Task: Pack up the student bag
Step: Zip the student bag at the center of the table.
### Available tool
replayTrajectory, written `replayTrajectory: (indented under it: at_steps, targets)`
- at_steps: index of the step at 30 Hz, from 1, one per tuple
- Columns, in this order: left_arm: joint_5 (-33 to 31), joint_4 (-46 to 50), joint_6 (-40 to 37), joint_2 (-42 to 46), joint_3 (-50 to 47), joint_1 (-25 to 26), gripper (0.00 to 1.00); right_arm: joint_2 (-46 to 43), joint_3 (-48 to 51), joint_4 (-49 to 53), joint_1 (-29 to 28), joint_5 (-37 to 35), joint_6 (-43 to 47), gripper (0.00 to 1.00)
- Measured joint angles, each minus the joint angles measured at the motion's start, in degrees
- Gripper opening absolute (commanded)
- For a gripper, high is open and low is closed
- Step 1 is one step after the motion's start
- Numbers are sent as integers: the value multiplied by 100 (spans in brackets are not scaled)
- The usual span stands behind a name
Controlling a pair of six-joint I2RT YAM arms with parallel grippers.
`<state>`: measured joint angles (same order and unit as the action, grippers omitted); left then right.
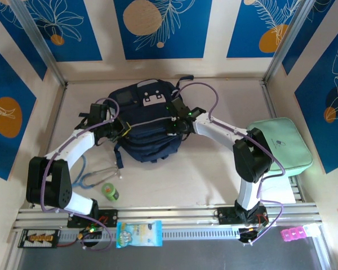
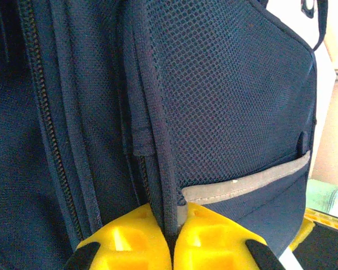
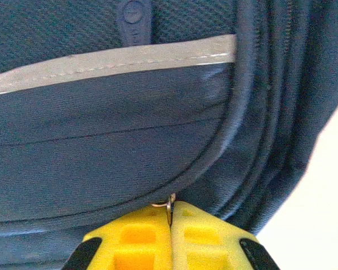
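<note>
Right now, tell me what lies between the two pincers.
The large navy-blue fabric backpack spans the gap between left pincer and right pincer, seen in the top view.

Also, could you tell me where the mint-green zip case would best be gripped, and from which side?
The mint-green zip case lies flat, so only a thin rim suits the jaws. The right arm covers its left edge and the wall crowds its right, so probably take its far edge, approaching from the table's far side.
</note>
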<state>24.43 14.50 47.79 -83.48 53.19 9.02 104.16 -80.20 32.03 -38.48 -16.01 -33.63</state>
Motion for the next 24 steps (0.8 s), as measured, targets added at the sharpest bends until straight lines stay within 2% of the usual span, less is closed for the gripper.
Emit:
replayTrajectory:
  at_steps: [11,12,14,16,21,24]
  targets:
    - [614,413,-533,-538,562,2,0,-1021,1220,-136,-442,-184,-573,0]
    - [693,492,-621,-645,675,4,6,-1132,1362,-138,-531,-177,-627,0]
    - [752,664,-789,-807,894,13,26,-1287,1565,-155,-708,-146,-717,0]
    - [568,824,-935,-916,1119,20,50,-1364,1676,-160,-894,-59,-763,0]
    - [-444,1241,-1340,-890,1523,-46,60,-1305,1604,-166,-1091,310,-763,0]
    - [-758,1491,-1429,-713,1532,-122,63,-929,1088,-57,-1108,564,-763,0]
